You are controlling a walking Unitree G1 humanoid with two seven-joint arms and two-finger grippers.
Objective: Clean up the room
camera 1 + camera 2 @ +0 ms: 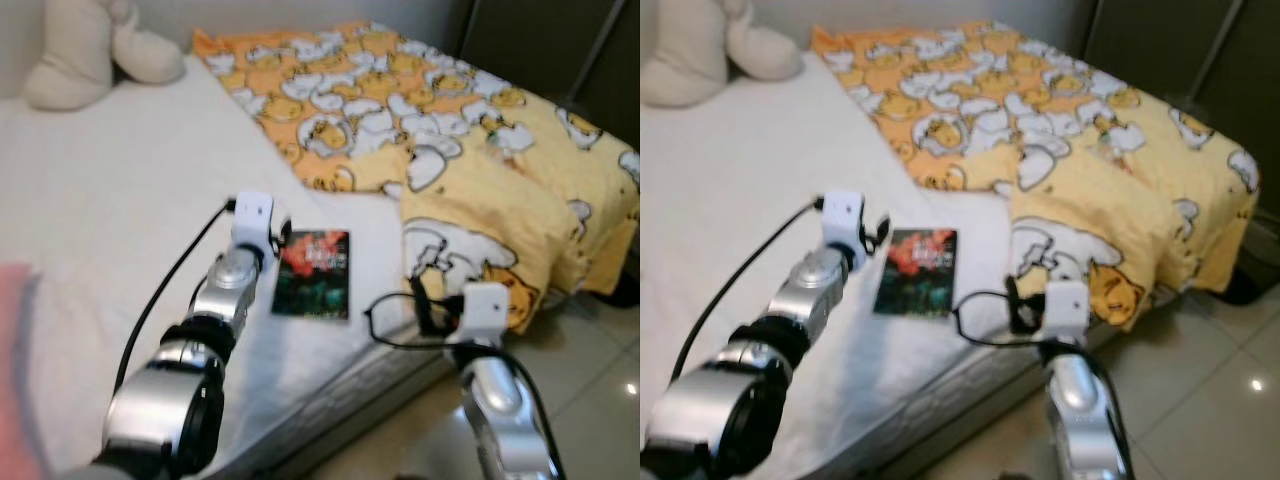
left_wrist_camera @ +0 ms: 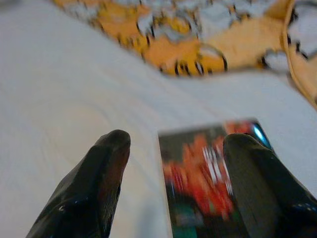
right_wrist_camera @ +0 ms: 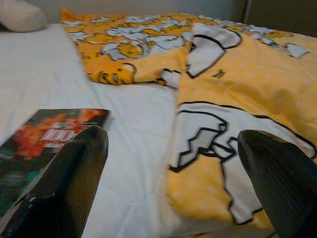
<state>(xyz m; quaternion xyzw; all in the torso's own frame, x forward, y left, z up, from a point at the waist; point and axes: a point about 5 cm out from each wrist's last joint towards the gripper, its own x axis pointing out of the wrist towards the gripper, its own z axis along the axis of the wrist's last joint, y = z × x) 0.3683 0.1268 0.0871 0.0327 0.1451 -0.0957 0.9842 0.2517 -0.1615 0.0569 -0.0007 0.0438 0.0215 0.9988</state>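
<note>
The left gripper (image 2: 173, 163) hangs low over the white sheet (image 1: 120, 200), fingers spread wide and holding nothing; one finger overlaps the dark book (image 1: 313, 272), whose blurred cover cannot be read. The right gripper (image 3: 178, 168) is likewise wide open and empty, the book beside one finger and the yellow duvet (image 1: 470, 150) ahead. Far beyond, a cream plush toy (image 1: 85, 50) is cut off by the frame.

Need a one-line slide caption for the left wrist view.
Left gripper open above a dark book lying flat on the white bed sheet, yellow patterned duvet beyond.
</note>
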